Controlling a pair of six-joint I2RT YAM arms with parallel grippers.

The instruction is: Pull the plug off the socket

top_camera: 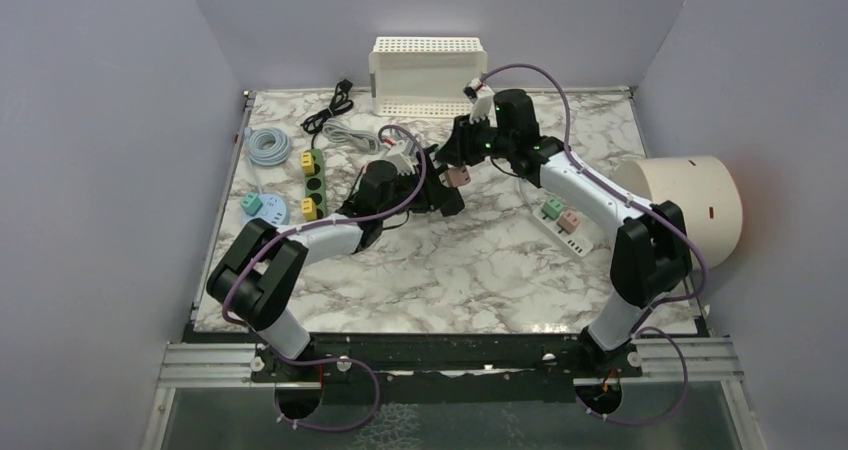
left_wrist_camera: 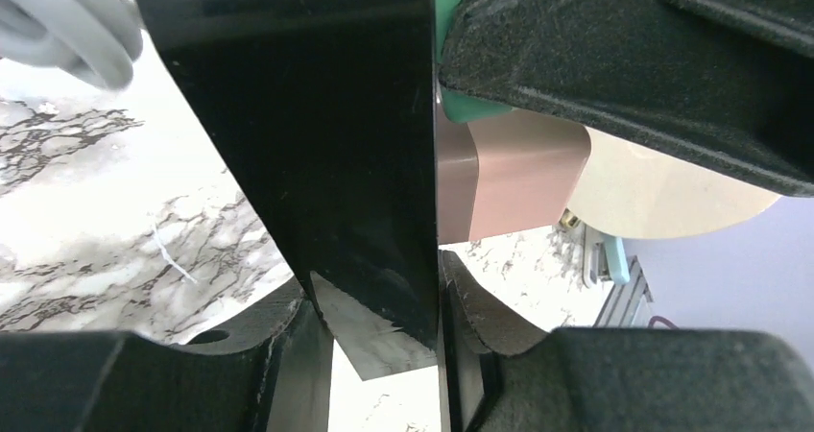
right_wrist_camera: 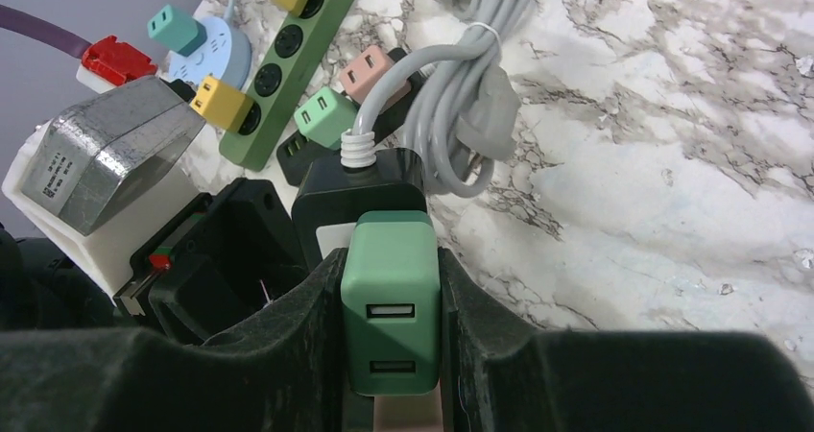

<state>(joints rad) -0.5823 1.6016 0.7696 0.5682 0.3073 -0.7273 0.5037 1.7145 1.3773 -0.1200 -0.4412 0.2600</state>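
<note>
Plug (right_wrist_camera: 391, 302) lengthwise toward socket (right_wrist_camera: 360, 190)

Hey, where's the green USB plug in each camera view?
Top external: hidden where the arms meet, mid-table; cannot pick it out.
Left wrist: green plug, a sliver at top centre, right of the black socket block.
Right wrist: bottom centre, between the right fingers.
Shared landmark: the pink plug beside it, top and left-wrist views.

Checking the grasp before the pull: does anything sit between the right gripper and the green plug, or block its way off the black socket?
Nothing visible. The right gripper is shut on the green plug, a finger on each side, and the left gripper holds the black socket. Its way out looks free.
</note>
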